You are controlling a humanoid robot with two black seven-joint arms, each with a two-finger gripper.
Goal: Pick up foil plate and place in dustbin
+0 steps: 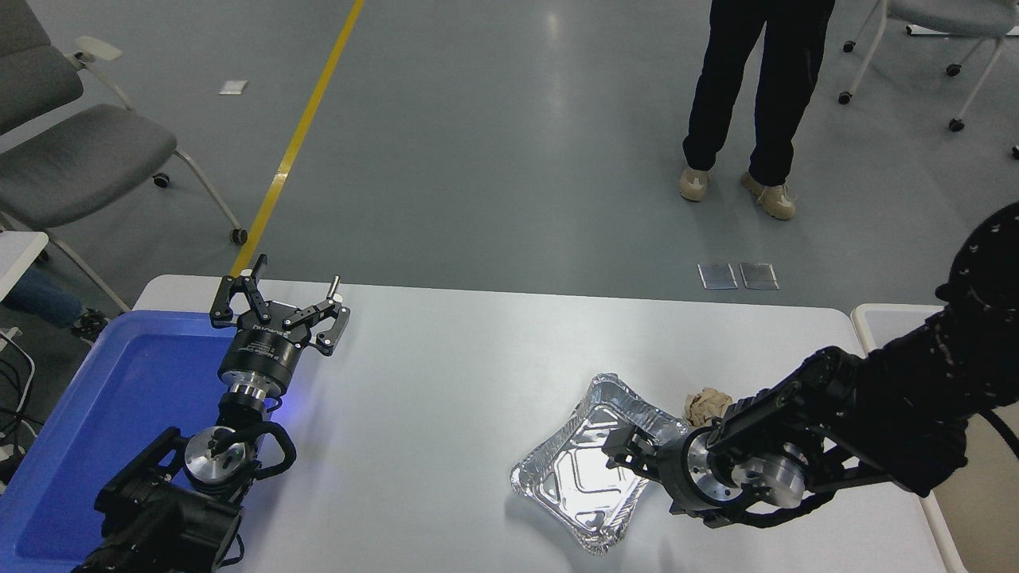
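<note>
Two claws visible: right claw [623, 450] over foil plate [585, 469] right rim, grip state unclear; left claw [279, 309] parked open, far-left above table [446, 374].

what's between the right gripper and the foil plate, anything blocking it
Nothing visible. The right gripper is already at the foil plate's right rim. The crumpled paper ball lies just beyond, beside the plate's far right corner, off the gripper's line.
</note>
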